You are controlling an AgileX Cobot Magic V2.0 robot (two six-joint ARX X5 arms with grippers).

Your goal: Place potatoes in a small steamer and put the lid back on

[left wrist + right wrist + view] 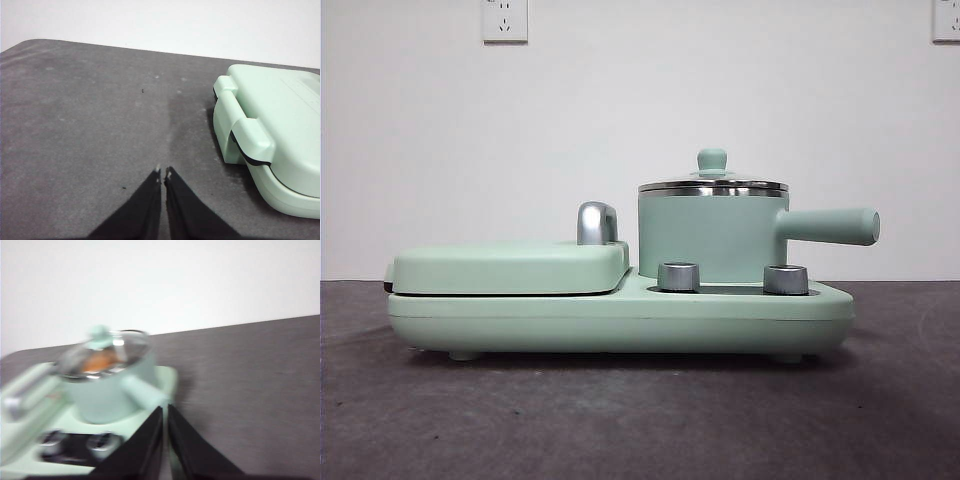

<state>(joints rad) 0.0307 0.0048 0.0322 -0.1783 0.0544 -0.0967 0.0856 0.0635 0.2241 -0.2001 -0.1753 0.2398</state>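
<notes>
The mint-green small steamer point(712, 240) stands on the right half of the appliance base, its straight handle point(830, 226) pointing right. The glass lid point(712, 184) with its green knob rests on the steel rim. Through the lid in the blurred right wrist view, the orange-brown potato point(100, 361) lies inside the steamer point(112, 390). My right gripper point(165, 410) is shut and empty, hovering well away from the steamer handle's end. Away from the appliance, my left gripper point(163, 172) is shut and empty over bare table. Neither arm shows in the front view.
The flat griddle section point(510, 268) with a chrome handle point(596, 222) fills the left half of the base point(620, 318). Two steel knobs point(679, 276) point(785, 279) sit at the front. The griddle's end point(270, 135) shows in the left wrist view. Grey table point(620, 420) spreads around.
</notes>
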